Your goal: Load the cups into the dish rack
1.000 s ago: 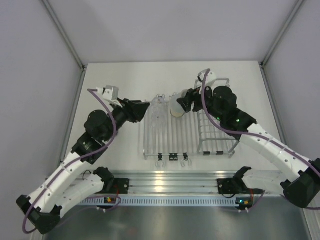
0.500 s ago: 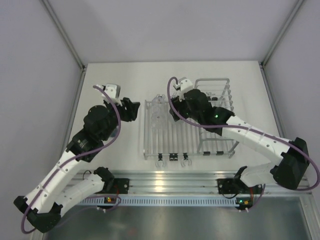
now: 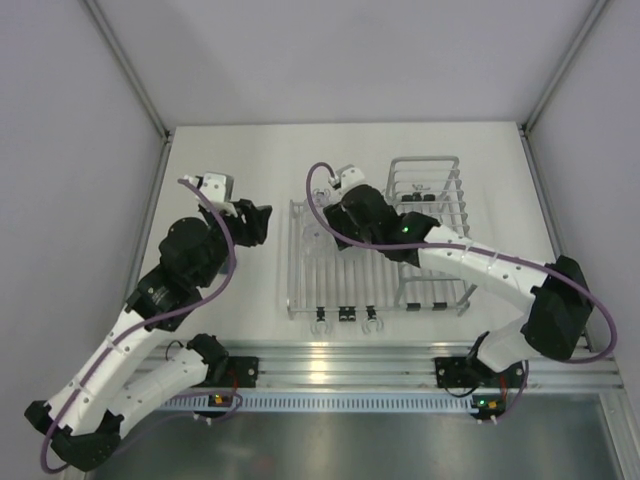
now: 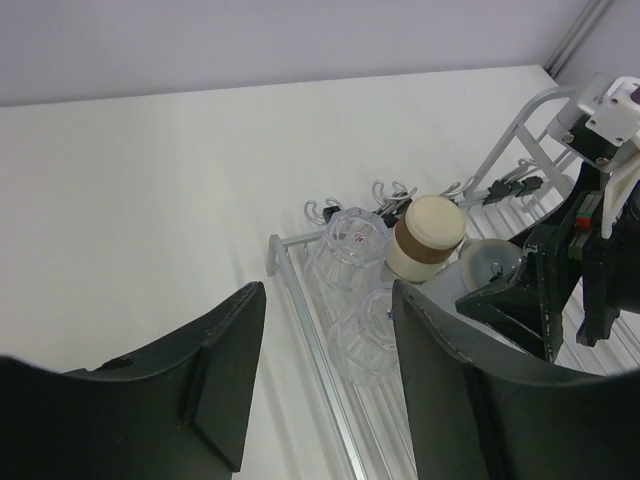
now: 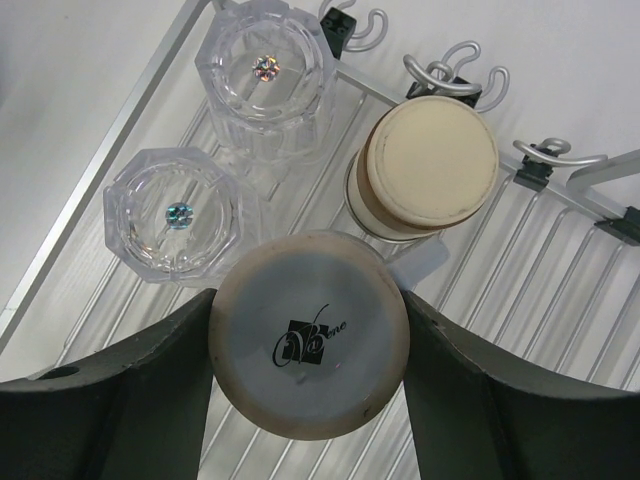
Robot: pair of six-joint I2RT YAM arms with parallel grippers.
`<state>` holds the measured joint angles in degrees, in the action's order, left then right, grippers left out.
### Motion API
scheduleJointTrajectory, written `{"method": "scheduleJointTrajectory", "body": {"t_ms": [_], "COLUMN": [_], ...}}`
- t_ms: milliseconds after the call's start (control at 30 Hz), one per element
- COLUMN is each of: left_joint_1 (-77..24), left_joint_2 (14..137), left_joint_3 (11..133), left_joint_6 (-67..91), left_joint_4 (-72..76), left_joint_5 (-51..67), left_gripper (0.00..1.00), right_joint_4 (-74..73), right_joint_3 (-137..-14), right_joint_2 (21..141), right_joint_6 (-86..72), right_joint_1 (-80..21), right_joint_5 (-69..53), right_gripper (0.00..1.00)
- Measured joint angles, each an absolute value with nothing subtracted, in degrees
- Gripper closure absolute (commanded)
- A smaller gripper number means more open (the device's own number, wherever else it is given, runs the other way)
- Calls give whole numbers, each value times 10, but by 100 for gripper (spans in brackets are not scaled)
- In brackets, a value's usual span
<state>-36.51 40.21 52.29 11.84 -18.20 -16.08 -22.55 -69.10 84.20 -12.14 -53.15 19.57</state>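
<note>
Cups: four in view, all bottom-up, all over the flat barred part of the dish rack [image 5: 560,300].
First clear cup [image 5: 265,75]: sits on the bars at the rack's hooked end, near the side rail.
Second clear cup [image 5: 178,212]: on the bars just beside the first one, along the same rail.
Tan cup [image 5: 430,165]: cream base up with a brown band below, on the bars at the hooked end, just beside the first clear cup.
Pale blue cup [image 5: 308,375]: grey-blue base with a black logo facing up, close to both the tan cup and the second clear cup. Can't tell if it rests on the bars or hangs just above them.
Right gripper [image 5: 306,325]: clamped on the pale blue cup, one finger on each side.
Left gripper [image 4: 325,300]: fingers spread, nothing between them, over the table [image 4: 150,200] to the left of the rack and apart from it.
Rack layout: the taller wire basket section joins the flat part on the right.
</note>
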Motion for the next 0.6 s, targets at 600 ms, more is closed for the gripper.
{"method": "scheduleJointTrajectory", "body": {"t_ms": [600], "left_joint_1": [-365], "left_joint_2": [391], "left_joint_3": [503], "left_joint_6": [108], "left_joint_4": [-183], "left_joint_5": [-166], "left_gripper": [40], "right_joint_4": [-242], "right_joint_3": [-703], "right_joint_2": [895], "right_joint_6": [-152], "right_joint_1": [-535], "right_joint_5": [207], "right_gripper": [100]}}
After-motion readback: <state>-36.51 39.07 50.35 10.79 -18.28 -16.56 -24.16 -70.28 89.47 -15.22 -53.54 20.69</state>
